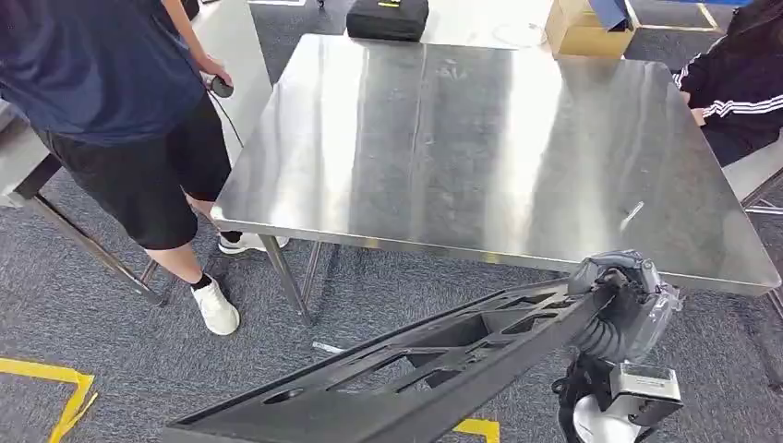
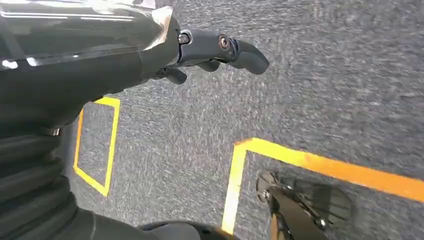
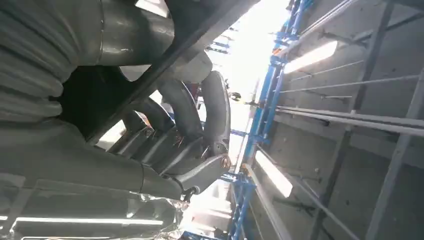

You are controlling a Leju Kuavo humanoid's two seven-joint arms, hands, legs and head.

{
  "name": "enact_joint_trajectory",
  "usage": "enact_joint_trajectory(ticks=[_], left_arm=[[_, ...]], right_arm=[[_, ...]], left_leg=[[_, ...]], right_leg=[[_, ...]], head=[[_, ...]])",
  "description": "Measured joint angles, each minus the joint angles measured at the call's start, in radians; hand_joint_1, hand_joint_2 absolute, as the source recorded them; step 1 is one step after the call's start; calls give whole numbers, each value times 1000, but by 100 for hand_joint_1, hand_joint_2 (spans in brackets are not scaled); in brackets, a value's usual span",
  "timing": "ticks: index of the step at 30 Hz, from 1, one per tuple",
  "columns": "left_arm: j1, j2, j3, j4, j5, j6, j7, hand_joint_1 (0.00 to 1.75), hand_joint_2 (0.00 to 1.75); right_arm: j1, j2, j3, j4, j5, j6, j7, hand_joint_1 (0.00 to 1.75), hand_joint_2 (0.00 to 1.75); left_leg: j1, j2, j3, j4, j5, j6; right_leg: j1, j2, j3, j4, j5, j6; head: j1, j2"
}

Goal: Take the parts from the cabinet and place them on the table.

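head view: person [image 1: 120, 111] beside table [image 1: 480, 148]; right robot hand [image 1: 620, 293] grips part [image 1: 406, 369].

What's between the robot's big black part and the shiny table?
Grey carpet with a small pale stick on it between the black part and the table, seen in the head view. Right hand grips the part.

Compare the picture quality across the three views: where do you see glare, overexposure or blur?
Head view: soft pale reflections streak the steel table; the black part and right hand are sharp. Left wrist view: the carpet looks motion-smeared, with bright glints on the glossy cover behind the left hand. Right wrist view: the bright opening beyond the fingers is blown out white, leaving them backlit.
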Motion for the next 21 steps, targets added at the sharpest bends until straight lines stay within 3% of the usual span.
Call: enact_joint_trajectory(ticks=[1,3,4,5,6,8,9,10,11,14,15,16,17,18,20,21], left_arm=[[0,-1,0,0,0,0,0,0,175],[-1,-2,0,0,0,0,0,0,175],[-4,-2,0,0,0,-1,0,0,175],[-6,-3,0,0,0,-2,0,0,175],[-7,-3,0,0,0,-2,0,0,175],[-5,-3,0,0,1,-2,0,0,175],[-4,-3,0,0,5,-2,0,0,175],[-1,-3,0,0,6,-2,0,0,175],[0,-2,0,0,6,-2,0,0,175],[1,0,0,0,6,-2,0,0,175],[1,6,1,0,6,-3,0,0,175],[1,4,1,0,6,-3,-1,0,175],[2,3,1,0,5,-3,-2,0,175],[4,3,1,0,4,-3,-2,0,175],[5,2,1,0,1,-3,-2,0,175],[2,2,1,0,-2,-3,-2,0,175]], right_arm=[[0,0,0,0,2,0,1,175,175],[0,0,-1,0,6,1,1,175,175],[0,1,-1,-1,7,2,1,175,175],[-3,1,-1,-1,10,4,1,175,175],[-5,1,0,-1,11,7,1,175,175],[-2,2,1,0,15,11,1,175,175],[-2,2,1,0,16,12,2,175,175],[-1,2,1,1,16,13,2,175,175],[-2,3,1,2,16,13,2,175,175],[-1,4,1,2,18,14,2,175,175],[-2,6,2,5,19,14,3,175,175],[-3,6,1,5,19,14,3,175,175],[0,7,2,5,19,14,5,175,175],[4,7,2,5,20,14,4,175,175],[5,5,0,5,24,14,6,175,175],[1,5,0,5,25,14,5,175,175]], left_leg=[[-1,3,-3,-3,-7,-10],[3,7,16,2,-11,-17],[9,9,12,8,-15,-23],[11,8,-4,49,-15,-24],[10,8,-41,114,-27,-26],[10,6,-140,254,-84,-30],[10,6,-180,293,-107,-29],[9,6,-204,296,-106,-26],[8,5,-207,262,-80,-20],[-13,6,-148,41,101,18],[-21,0,-155,54,79,23],[-28,-4,-143,38,67,26],[-29,-4,-135,25,87,35],[-32,-2,-130,19,86,39],[-21,-1,-81,-3,88,42],[-17,-1,-71,-8,86,45]], right_leg=[[8,-1,13,4,14,-12],[8,7,19,4,14,-34],[4,12,34,1,10,-40],[4,12,46,0,4,-50],[6,12,53,0,-3,-59],[14,12,65,0,-15,-75],[18,14,72,0,-23,-78],[22,18,81,0,-30,-79],[25,21,92,0,-39,-79],[29,23,125,-2,-66,-77],[34,25,133,-4,-73,-69],[27,28,131,-7,-78,-61],[29,29,149,-3,-75,-54],[30,29,149,3,-68,-43],[29,26,151,23,-84,-43],[28,26,127,69,-93,-42]], head=[[-3,0],[-4,0],[-6,0],[-5,0],[-8,0],[-9,0],[-11,0],[-10,0],[-10,0],[-11,0],[-2,0],[-6,0],[-7,0],[-11,0],[-8,0],[-2,0]])
